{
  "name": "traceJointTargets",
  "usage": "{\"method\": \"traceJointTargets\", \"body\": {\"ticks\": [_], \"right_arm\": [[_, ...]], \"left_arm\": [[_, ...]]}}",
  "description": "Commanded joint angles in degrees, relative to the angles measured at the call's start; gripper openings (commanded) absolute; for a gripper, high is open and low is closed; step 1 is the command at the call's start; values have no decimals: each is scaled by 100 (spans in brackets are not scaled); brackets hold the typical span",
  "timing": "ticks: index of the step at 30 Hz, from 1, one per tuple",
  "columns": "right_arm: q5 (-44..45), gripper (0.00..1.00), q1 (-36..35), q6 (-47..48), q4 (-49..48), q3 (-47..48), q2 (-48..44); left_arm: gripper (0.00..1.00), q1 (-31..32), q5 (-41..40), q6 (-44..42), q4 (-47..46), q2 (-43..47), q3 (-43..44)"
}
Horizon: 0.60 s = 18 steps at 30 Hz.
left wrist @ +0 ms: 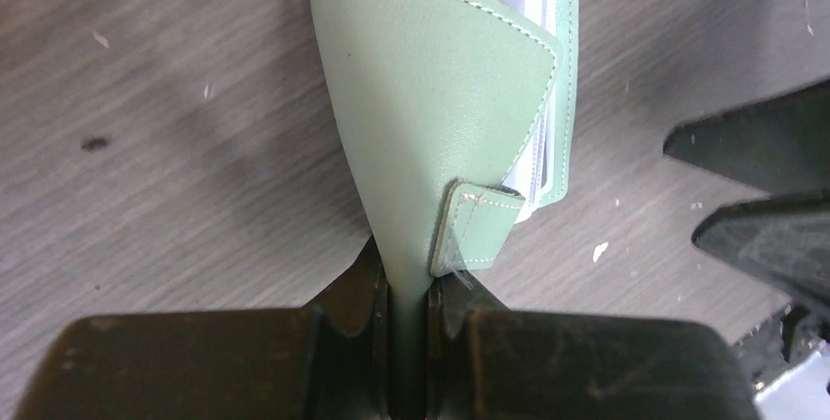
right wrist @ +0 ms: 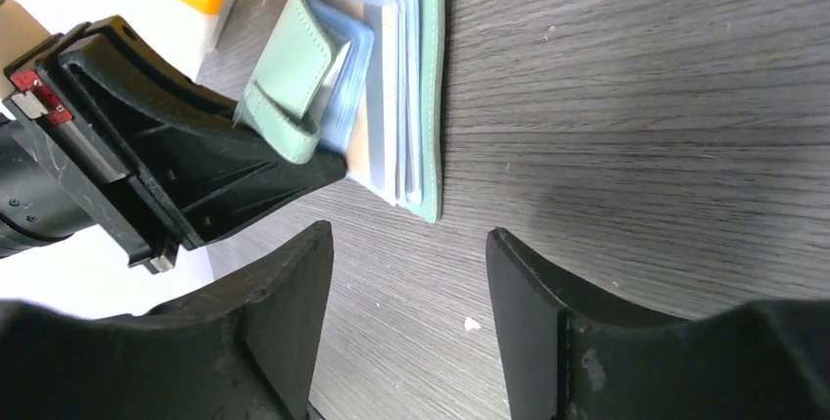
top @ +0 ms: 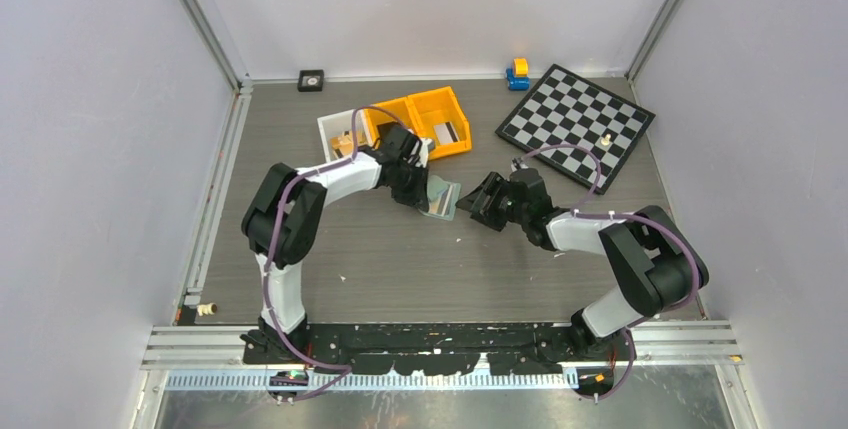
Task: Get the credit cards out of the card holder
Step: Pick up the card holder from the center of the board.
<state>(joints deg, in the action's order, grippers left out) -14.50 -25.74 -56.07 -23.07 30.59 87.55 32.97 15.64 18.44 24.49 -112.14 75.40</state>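
Note:
The sage-green card holder point(top: 441, 198) lies on the table between the two arms. My left gripper point(left wrist: 409, 278) is shut on its top flap point(left wrist: 431, 136) and holds that flap lifted and curled, so the clear blue sleeves with cards point(right wrist: 387, 97) show underneath. The snap tab point(left wrist: 477, 229) hangs by the jaws. My right gripper point(right wrist: 406, 244) is open and empty, just short of the holder's near corner point(right wrist: 431, 207). In the top view it point(top: 478, 199) sits right of the holder, facing the left gripper point(top: 420, 193).
Yellow bins point(top: 440, 121) and a white tray point(top: 335, 129) stand behind the left gripper. A black-and-white checkerboard point(top: 578, 121) with a small piece lies at the back right. A blue and yellow toy point(top: 518, 73) sits by the back wall.

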Motion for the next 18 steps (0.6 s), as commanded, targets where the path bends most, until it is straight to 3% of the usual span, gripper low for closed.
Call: {"method": "traceJointTargets", "body": {"ticks": [1,8,14,18], "right_arm": [[-9,68,29,44,-153,171,-1],[-56,81,100,88,-175,124,-166],[-714,86,225,-134,-1011,-60,-296],[-1307,87,229,-582,-2148,-232,-61]], "left_arm": [[1,-235,671,437,-474,512,-668],[0,-588,1888,1234,-1968,1570,-1726],[0,-752,2655,1971,-3108,2253,-2412],[0,-851,3044,2488,-3992,2449,-2765]]}}
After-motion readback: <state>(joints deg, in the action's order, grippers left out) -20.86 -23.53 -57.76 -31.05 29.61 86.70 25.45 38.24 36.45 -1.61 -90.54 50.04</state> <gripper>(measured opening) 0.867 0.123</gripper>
